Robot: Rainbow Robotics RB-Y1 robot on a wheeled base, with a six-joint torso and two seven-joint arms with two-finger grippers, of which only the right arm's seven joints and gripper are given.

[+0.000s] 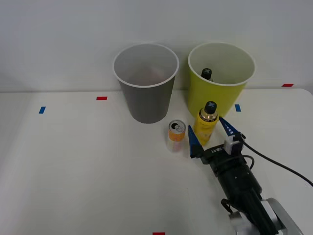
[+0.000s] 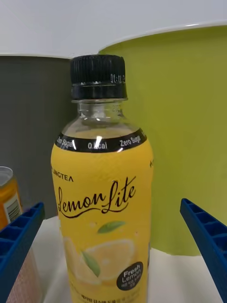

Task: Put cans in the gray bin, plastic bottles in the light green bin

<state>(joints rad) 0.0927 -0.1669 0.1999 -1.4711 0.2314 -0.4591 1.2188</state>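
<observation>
The right arm comes in from about five o'clock in the front view, and its tool (image 1: 209, 136) stands open, the two blue ribbed fingers (image 1: 194, 142) spread to either side of an upright yellow bottle (image 1: 205, 125) on the white worktop (image 1: 73, 171). Neither finger touches the bottle; in the wrist view there is a clear gap on each side of its lemon label, with the black screw cap (image 2: 98, 75) above the fingers.

Just beside that bottle, at its nine o'clock, stands the small can (image 1: 176, 132), orange with a paler lower part and a silver top with a pull tab. It sits just outside the tool's left finger.

Farther back, at about twelve o'clock from the bottle and close behind it, rises the light green bin (image 1: 215, 90) with its white rim. A second bottle (image 1: 207, 74) with a black cap stands inside it, toward the bin's left wall. At the green bin's nine o'clock, near but apart, stands the gray bin (image 1: 146, 100), with its pale interior in view. Small blue and red tape marks (image 1: 101, 98) dot the worktop around them.
</observation>
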